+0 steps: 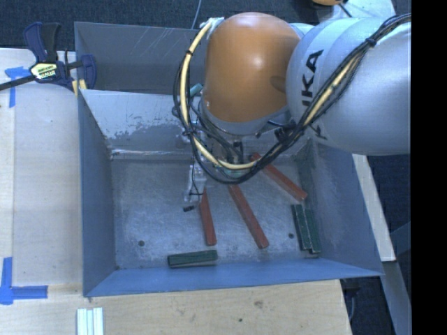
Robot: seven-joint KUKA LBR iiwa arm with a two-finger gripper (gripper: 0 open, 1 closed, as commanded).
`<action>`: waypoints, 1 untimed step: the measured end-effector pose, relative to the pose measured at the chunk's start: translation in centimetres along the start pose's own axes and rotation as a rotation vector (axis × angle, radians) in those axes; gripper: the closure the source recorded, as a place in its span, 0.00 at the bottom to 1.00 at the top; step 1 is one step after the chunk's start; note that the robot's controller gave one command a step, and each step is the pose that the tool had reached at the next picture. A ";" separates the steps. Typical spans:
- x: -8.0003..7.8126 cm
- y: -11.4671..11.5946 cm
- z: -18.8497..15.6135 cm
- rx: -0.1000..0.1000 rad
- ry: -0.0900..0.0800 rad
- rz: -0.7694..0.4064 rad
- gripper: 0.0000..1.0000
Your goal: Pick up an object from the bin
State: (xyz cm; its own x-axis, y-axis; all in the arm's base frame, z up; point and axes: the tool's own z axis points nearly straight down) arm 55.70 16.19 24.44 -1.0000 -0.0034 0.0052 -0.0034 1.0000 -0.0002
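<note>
Brown stick [207,225]: pincer [192,199] over its top end.
Approach step, I judge; pincer gape I can't tell; next, straddle and close.

Silver arm [370,96], orange dome cover [248,65], yellow cables [184,82], black KUKA lettering [311,75].

lab: kuka arm [349,82] over metal bin [94,187]
</note>
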 end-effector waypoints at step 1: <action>-0.2 -0.1 -0.5 -0.002 -0.008 0.003 0.00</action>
State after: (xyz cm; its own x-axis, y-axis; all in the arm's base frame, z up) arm 55.87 16.09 24.93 -1.0000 -0.0003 -0.0033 -0.0003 1.0000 0.0014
